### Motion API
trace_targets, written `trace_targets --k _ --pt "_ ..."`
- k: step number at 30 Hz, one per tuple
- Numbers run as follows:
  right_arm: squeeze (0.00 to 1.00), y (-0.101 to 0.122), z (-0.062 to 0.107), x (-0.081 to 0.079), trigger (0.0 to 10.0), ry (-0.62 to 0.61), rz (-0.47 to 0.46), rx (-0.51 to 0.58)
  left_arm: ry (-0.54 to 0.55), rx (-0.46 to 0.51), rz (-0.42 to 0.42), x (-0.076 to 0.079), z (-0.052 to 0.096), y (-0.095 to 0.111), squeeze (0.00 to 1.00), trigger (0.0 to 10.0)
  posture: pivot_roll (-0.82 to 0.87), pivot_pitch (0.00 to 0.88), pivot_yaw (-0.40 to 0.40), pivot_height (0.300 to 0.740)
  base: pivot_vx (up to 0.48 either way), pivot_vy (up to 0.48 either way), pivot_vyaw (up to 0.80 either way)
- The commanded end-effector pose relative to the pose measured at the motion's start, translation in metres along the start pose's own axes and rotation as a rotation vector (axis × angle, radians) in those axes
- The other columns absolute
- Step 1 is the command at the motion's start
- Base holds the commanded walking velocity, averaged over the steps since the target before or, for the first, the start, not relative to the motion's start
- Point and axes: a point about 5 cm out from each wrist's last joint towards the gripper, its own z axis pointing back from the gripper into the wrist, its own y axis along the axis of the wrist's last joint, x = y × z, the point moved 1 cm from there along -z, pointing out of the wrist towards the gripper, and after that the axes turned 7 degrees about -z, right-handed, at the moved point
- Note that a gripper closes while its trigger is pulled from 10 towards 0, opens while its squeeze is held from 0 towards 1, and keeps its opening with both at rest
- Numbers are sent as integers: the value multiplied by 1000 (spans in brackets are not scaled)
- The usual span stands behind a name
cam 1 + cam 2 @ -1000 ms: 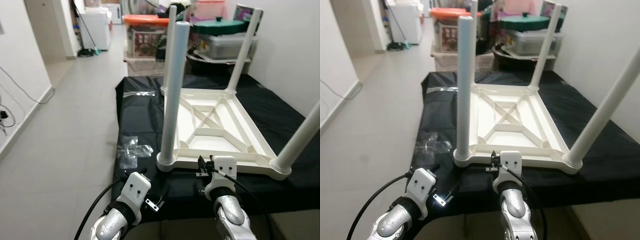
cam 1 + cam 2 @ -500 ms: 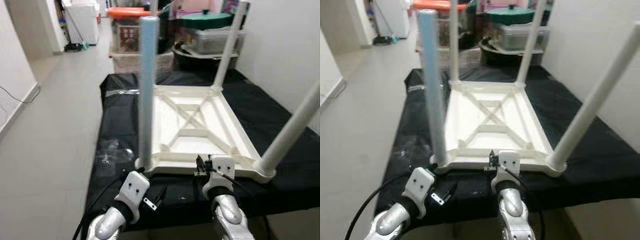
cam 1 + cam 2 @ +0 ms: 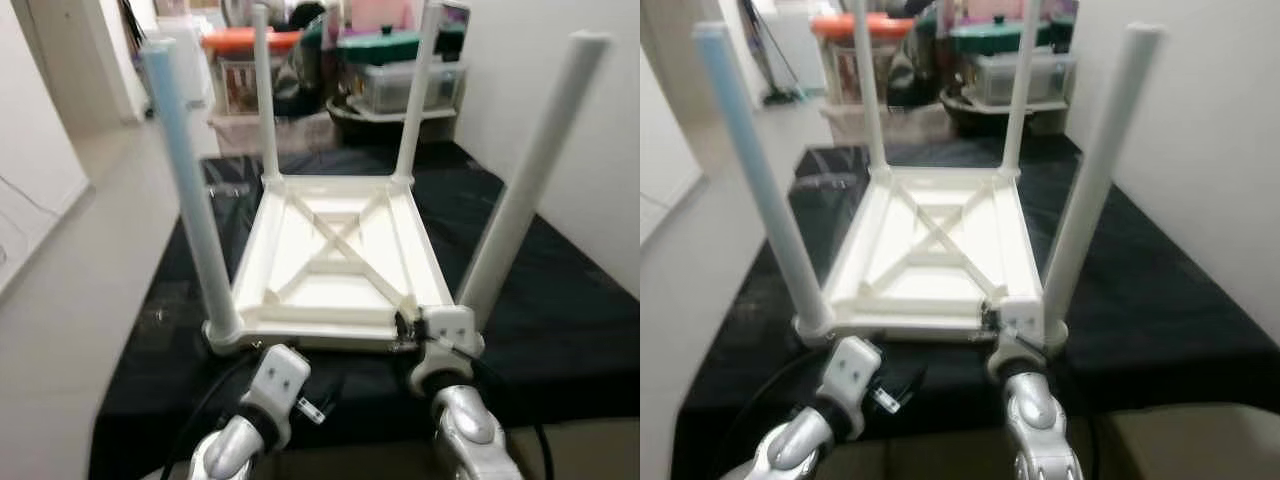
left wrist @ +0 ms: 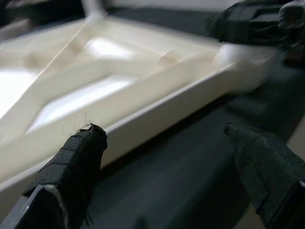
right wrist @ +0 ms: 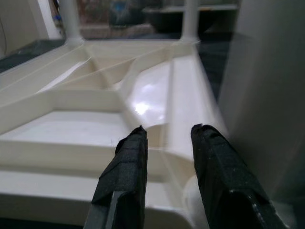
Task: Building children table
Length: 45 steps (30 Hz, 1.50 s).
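**The upside-down table sat just in front of both claws**

The little white table [image 3: 335, 265] lay upside down on a black sheet [image 3: 560, 300], with its flat top against the sheet. Its four legs stood straight up. Its long side ran away from the robot, toward the storage boxes [image 3: 400, 75] at the far end of the sheet. Its short near edge ran across in front of the robot, close to the sheet's near edge.

The near left leg [image 3: 190, 200] had a pale blue look and rose from the near left corner of the table. The near right leg [image 3: 525, 180] rose from the near right corner. The two far legs [image 3: 262, 95] stood at the far corners.

The right claw [image 5: 167, 143] was right up at the near edge of the table, beside the near right corner and its leg. Its two black fingers [image 5: 125, 176] stood a little apart and held nothing. From the wrist, they pointed over the rim into the ribbed underside.

The left claw [image 4: 162, 138] hung lower and a bit back from the near edge, over the black sheet. Its fingers [image 4: 76, 167] were spread wide and held nothing. The table rim lay just ahead of them.

So the right claw looked nearer to the table, and the near right leg was the closest part to it. There was bare floor [image 3: 70, 260] along the robot's left side of the sheet. On the right, a wall [image 3: 590, 120] stood close, so there looked to be less room there.
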Motion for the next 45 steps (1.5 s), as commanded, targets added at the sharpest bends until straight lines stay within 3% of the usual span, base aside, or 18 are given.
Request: trace_targets --k 1,5,9,12,13,20,21,23,24,26,28,32,38,42,45 --pt "0 2 -1 -10 10000 60 -34 10 16 -23 -2 -6 3 -5 0 10000 84 0 -27 740 0 0 0" --pt "0 3 -1 -14 10000 95 -45 13 16 -23 -1 -6 3 -5 0 10000 85 0 -27 740 0 0 0" --pt "0 16 12 -30 10000 315 -38 41 14 -20 7 -5 5 -6 0 10000 74 0 -20 740 0 0 0" --pt "0 18 16 -33 10000 356 -30 42 12 -20 11 -5 5 -6 0 10000 72 0 -19 740 0 0 0" --pt "1000 20 20 -32 10000 364 -18 49 9 -21 14 -5 5 -7 0 10000 69 0 -17 740 0 0 0" --pt "1000 27 25 -22 10000 316 33 90 4 -22 20 -4 5 -7 0 10000 69 0 -19 740 0 0 0" --pt "824 28 25 -20 10000 298 48 95 3 -23 22 -4 5 -7 0 10000 68 0 -20 740 0 0 0" --pt "824 28 25 -20 10000 298 48 95 3 -23 22 -4 5 -7 0 10000 68 0 -20 740 0 0 0" --pt "0 28 23 -18 10000 268 56 99 3 -23 23 -4 5 -7 0 10000 73 0 -22 740 0 0 0" --pt "0 31 19 -9 10000 183 69 116 4 -24 23 -5 5 -7 0 10000 75 0 -23 740 0 0 0" --pt "0 31 19 -9 10000 183 69 116 4 -24 23 -5 5 -7 0 10000 75 0 -23 740 0 0 0" --pt "0 40 18 12 10000 14 85 155 4 -26 26 -5 5 -7 0 10000 73 0 -21 740 0 0 0" --pt "0 41 25 19 10000 -35 75 163 1 -28 30 -5 5 -8 0 10000 71 0 -16 740 0 0 0" --pt "0 45 29 12 10000 -1 81 188 -1 -29 32 -5 5 -8 0 10000 70 0 -15 740 0 0 0" --pt "0 63 28 0 10000 39 142 276 -2 -30 34 -5 5 -9 0 10000 70 0 -11 740 0 0 0"
